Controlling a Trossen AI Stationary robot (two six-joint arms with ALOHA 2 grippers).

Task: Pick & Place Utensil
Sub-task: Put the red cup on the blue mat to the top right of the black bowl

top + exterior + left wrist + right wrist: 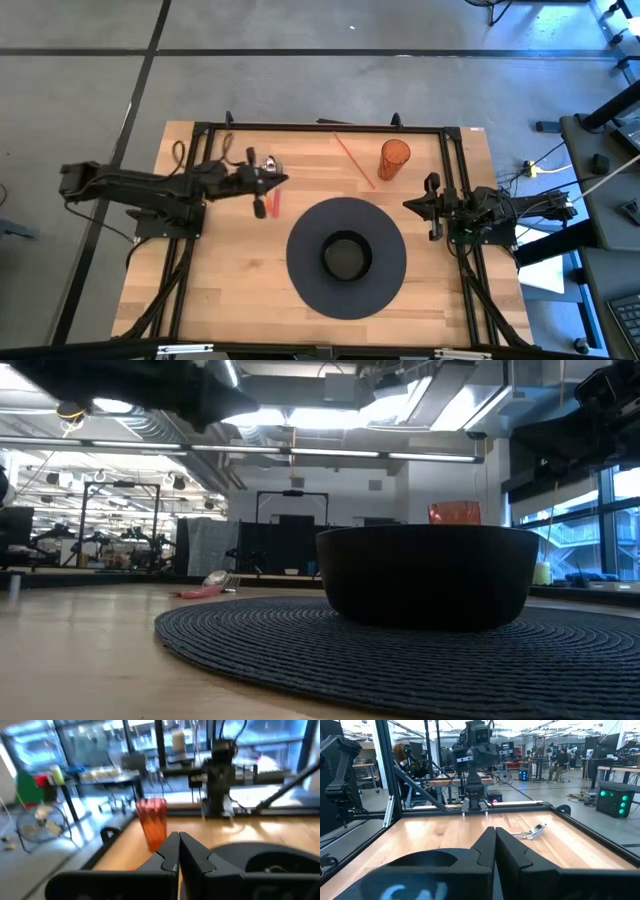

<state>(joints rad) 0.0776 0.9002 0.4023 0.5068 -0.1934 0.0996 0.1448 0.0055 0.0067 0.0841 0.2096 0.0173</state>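
From above we see the left gripper (281,180), fingers together, stretched over the table, the utensil (268,203) lying just beside it; the right gripper (408,204) waits, fingers together, by the round mat (300,255). At table level we see the utensil (205,589) lying flat beyond the black bowl (430,575).

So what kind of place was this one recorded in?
Most likely a robotics lab or workshop. A framed wooden table stands on a concrete floor, more benches with equipment fill the room behind, and people sit at workstations under exposed ceiling ducts and strip lights.
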